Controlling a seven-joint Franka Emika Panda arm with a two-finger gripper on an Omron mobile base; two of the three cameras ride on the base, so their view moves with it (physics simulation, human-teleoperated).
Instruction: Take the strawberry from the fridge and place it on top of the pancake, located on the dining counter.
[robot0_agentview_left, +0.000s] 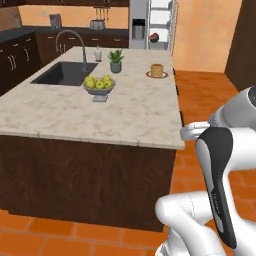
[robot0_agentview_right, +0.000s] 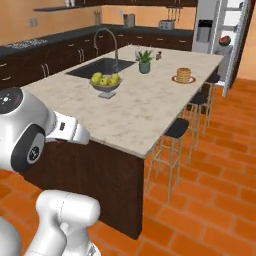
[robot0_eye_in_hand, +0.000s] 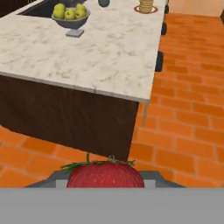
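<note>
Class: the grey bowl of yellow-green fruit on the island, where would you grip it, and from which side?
Grip the grey pedestal bowl by its thin rim, coming from above: the rim flares wide over a narrow stem and small square foot, and piled fruit fills the middle.

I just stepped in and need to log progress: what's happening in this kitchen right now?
The robot arm is carrying the strawberry, clamped in its gripper at the near end of the dining counter. The pancake stack sits bare on its plate near the right edge, farther back than the bowl of yellow-green fruit and across from the sink. The fridge behind stands open. The berry is not yet on the pancake.
</note>
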